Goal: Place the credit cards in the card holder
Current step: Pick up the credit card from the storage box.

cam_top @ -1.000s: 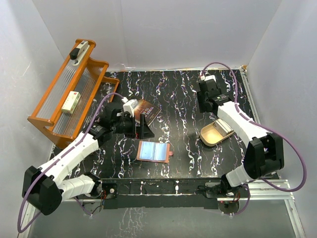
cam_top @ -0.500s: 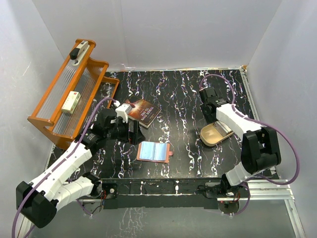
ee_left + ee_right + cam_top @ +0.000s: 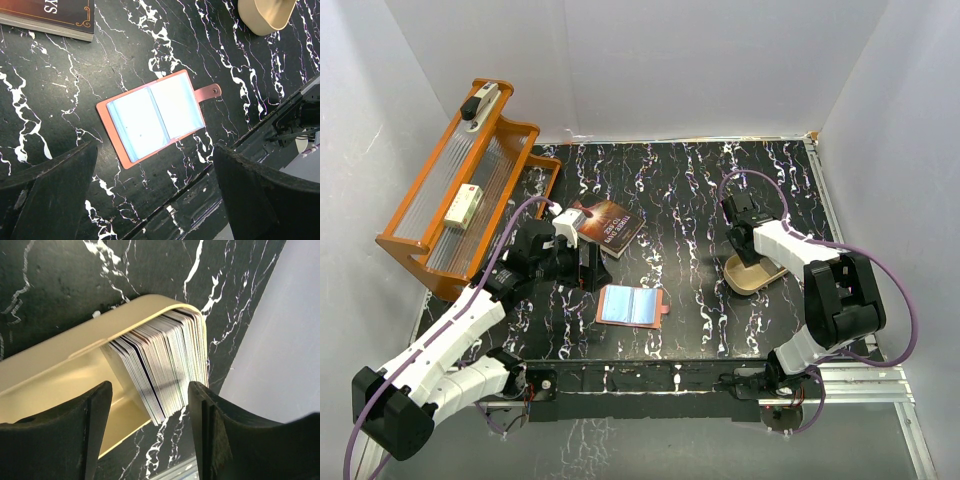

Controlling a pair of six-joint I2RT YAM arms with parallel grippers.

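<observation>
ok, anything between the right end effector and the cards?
Nothing visible. The right end effector hangs open right over the cards, which stand on edge in the open tin. The tin's wall flanks the stack but doesn't cover it.

The table (image 3: 690,200) looks like smooth black stone with white veins, a little shiny. The card holder (image 3: 150,120) has a red-brown cover like leather, soft and matt. Its clear plastic sleeves (image 3: 177,107) shine pale blue-white. The tab has a small metal snap (image 3: 215,91). The book (image 3: 50,15) has a glossy dark cover and paper page edges. The tin (image 3: 60,350) is smooth and cream. The cards (image 3: 165,360) are thin, smooth plastic. The rack (image 3: 440,210) looks like orange wood with ribbed clear panels.
</observation>
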